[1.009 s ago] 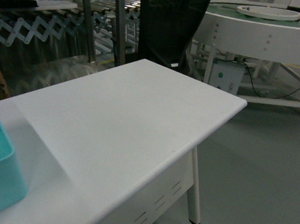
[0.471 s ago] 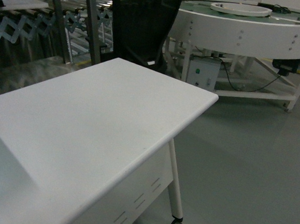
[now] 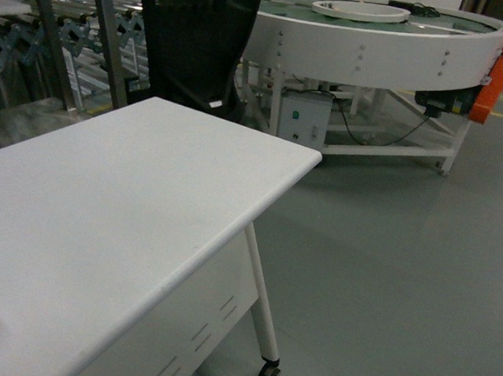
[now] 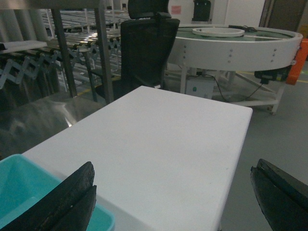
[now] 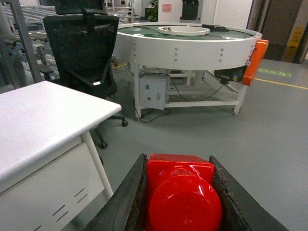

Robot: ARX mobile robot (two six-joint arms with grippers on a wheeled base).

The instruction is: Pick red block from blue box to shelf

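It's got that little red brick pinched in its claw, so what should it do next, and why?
Probably keep turning the base to find the shelf. The right gripper holds the red block, jaws closed on both its sides, over open floor past the white table. No steel rack stands ahead there, so there is nowhere to set it down yet.

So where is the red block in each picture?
Head view: the red block is not in it.
Left wrist view: not in it; only a corner of the blue box at bottom left.
Right wrist view: red block at bottom centre, pinched in the right hand.
Shared landmark: the black office chair behind the white table.
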